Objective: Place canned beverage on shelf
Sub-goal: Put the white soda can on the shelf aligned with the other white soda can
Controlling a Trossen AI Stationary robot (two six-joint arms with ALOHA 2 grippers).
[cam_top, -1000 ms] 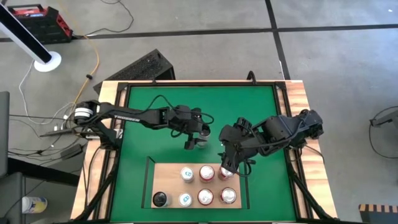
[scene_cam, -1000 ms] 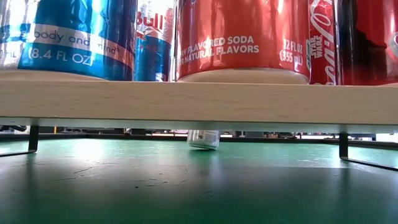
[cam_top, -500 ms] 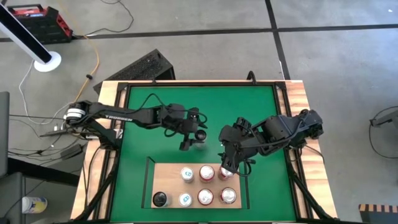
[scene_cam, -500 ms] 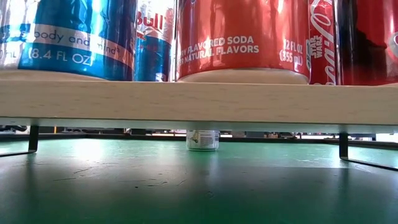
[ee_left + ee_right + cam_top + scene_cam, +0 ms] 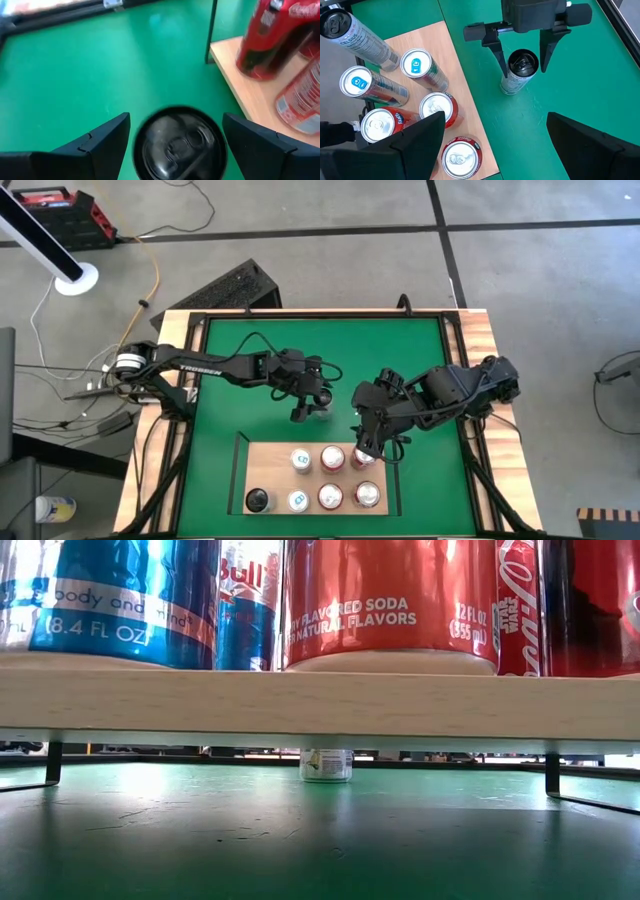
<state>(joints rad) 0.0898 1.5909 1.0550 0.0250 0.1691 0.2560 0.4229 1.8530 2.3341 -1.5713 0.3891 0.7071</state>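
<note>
Jaws of the left gripper [image 5: 521, 45] stand open astride the can [image 5: 519, 71] (grasp pending), having swung back over it; right gripper [image 5: 366, 442] open above the shelf [image 5: 262, 454].

Even, bright light is falling across the high view, leaving the mat [image 5: 320, 370] saturated and shadows short and soft under the arms. In the low view, glare is streaking the red can [image 5: 390, 600] and washing out the room behind (backlit, nearly white), while the shelf [image 5: 320, 705] is casting a dim band beneath. The left wrist view is smearing with motion blur: the can top [image 5: 179, 145] and the red cans [image 5: 272, 40] are reading soft. The right wrist view is staying crisp, with glints on the can lids [image 5: 415, 65].
</note>
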